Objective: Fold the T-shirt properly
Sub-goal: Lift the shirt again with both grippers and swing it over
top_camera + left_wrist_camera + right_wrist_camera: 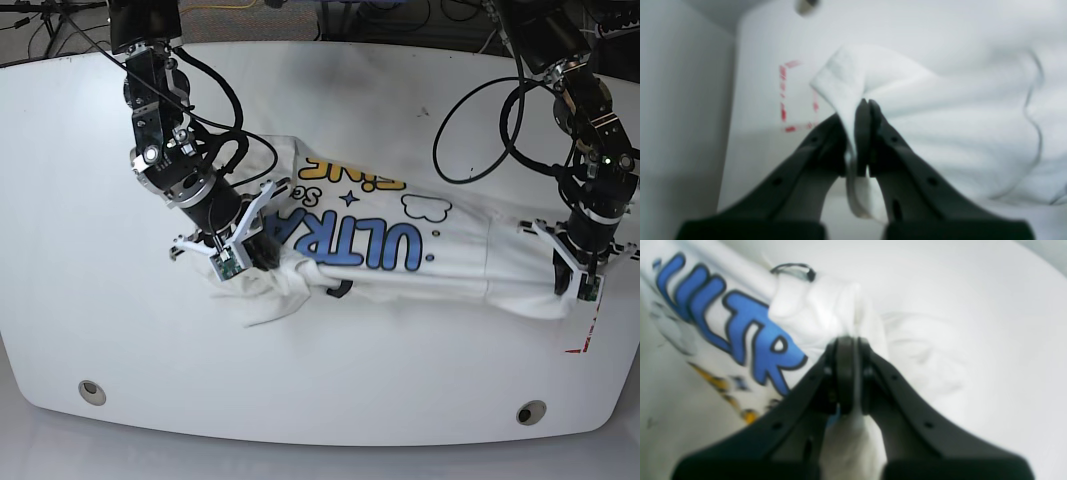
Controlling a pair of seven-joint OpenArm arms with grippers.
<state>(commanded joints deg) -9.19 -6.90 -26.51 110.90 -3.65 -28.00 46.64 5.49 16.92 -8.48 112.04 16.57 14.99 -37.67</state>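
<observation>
Though both wrist views blur, each arm's jaws pinch the T-shirt (400,250), print partly hidden by folds.

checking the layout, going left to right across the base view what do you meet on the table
small round hole → right gripper → T-shirt → second round hole → left gripper

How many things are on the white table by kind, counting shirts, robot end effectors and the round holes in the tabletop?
T-shirt: 1
End effectors: 2, left end effector and right end effector, each shut on the T-shirt
Round table holes: 2, and
Total: 5
</observation>
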